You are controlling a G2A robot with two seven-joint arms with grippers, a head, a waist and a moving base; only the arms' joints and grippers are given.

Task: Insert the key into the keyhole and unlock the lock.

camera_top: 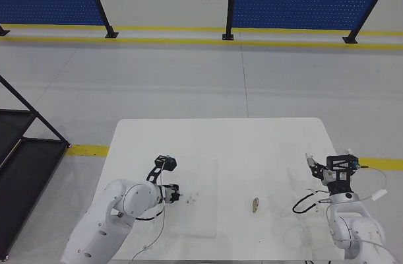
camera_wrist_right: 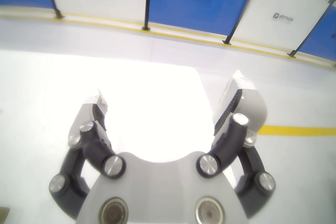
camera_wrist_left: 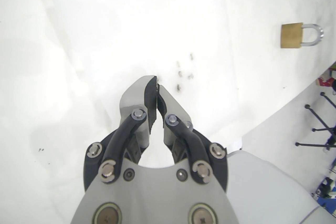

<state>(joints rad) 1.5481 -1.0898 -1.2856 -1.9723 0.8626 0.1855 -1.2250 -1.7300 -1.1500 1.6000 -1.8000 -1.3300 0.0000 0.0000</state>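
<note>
My left hand (camera_wrist_left: 157, 82) was shut, key unseen, my right hand (camera_wrist_right: 170, 93) open; the padlock (camera_top: 254, 205) lay loose on the counter (camera_top: 254, 145) at my left hand's three o'clock, so I feared a push would skid it.

- We see a brass padlock (camera_wrist_left: 291, 35) lying flat on the white table (camera_top: 254, 138), just right of its middle.
- Both legs of its silver shackle (camera_wrist_left: 313, 34) meet the body.

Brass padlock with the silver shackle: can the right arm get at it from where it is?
Probably yes. The right gripper is open, and only bare white table lies between it and the brass padlock; it would need to turn towards it.
</note>
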